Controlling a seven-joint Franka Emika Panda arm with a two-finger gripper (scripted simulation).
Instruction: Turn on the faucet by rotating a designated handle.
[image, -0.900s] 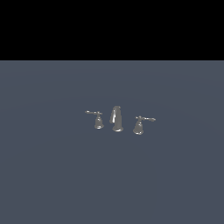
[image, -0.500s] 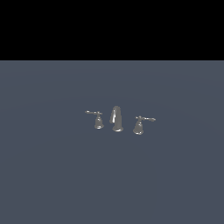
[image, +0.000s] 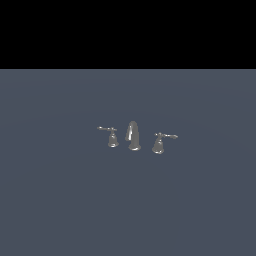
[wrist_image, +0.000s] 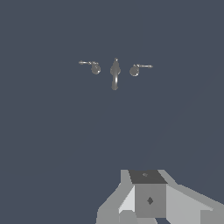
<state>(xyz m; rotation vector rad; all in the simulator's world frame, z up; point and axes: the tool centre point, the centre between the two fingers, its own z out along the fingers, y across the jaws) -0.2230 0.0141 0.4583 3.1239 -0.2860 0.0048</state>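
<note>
A flat grey-blue floor (image: 60, 200) fills most of the exterior view, with a black band above it. On this floor, near the middle, stands the faucet (image: 133, 136), a small chrome set of three pieces in one row. The curved spout (image: 132, 135) is in the centre. The handle (image: 159, 143) stands just beside the spout on the exterior view's right, on a bell-shaped base, and its thin lever points to the exterior view's right. The other handle (image: 112, 137) stands on the exterior view's left of the spout, and its lever points to the left. The three pieces are near each other but do not touch.

Nothing lies around the faucet and nothing covers it. In the exterior view the arm does not appear at all.

In the wrist view the gripper (wrist_image: 148, 199) shows only as grey blocks at the edge, cut off by the frame. Its fingers are not clear, so I cannot tell how wide it is open or whether it holds something. It is well apart from the faucet (wrist_image: 115, 72). The levers are very thin and hard to see.
</note>
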